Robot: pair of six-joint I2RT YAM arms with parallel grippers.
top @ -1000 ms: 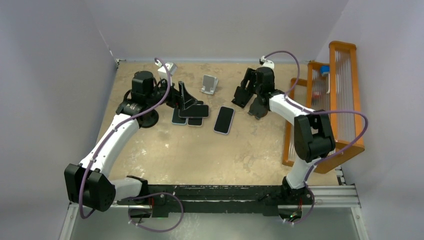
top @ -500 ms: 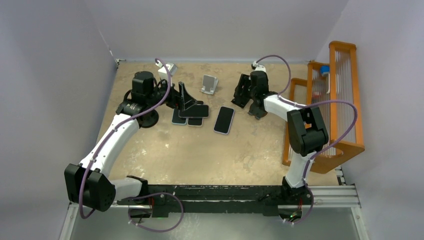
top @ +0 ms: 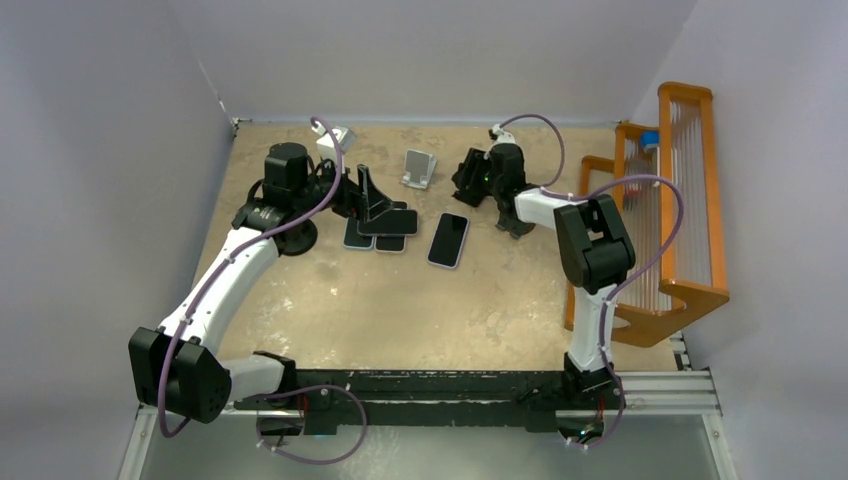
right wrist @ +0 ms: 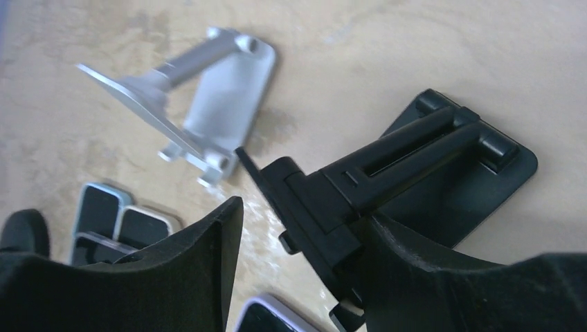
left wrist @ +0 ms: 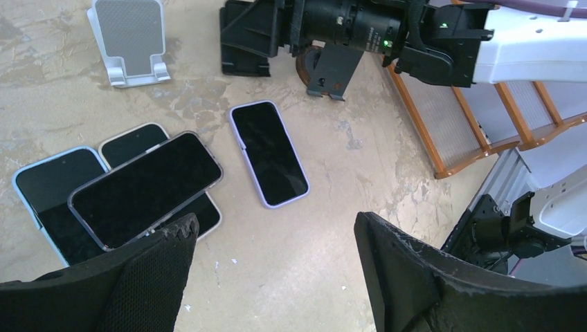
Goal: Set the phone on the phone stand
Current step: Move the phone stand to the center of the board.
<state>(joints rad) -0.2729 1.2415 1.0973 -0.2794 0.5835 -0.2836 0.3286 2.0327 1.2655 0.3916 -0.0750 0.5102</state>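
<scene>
A lavender-cased phone point(top: 449, 240) lies face up on the table, also in the left wrist view point(left wrist: 268, 153). A silver phone stand point(top: 420, 168) stands behind it, also seen from both wrists point(left wrist: 131, 38) point(right wrist: 201, 104). My right gripper point(top: 468, 180) is open around a black phone stand point(right wrist: 401, 173) point(left wrist: 246, 38); the stand's plate touches the right finger, with a gap to the left finger point(right wrist: 208, 263). My left gripper point(left wrist: 275, 221) point(top: 380, 203) is open and empty, hovering over the phones.
A pile of three dark phones point(top: 380, 232) point(left wrist: 142, 187) lies left of the lavender phone. Another black object point(top: 515, 215) sits on the table by the right forearm. An orange slatted rack point(top: 690, 200) stands along the right edge. Walls close off the back and left.
My right gripper has swung left, from near the rack side toward the silver stand, and its elbow has folded in. The left arm and the phones have not moved.
</scene>
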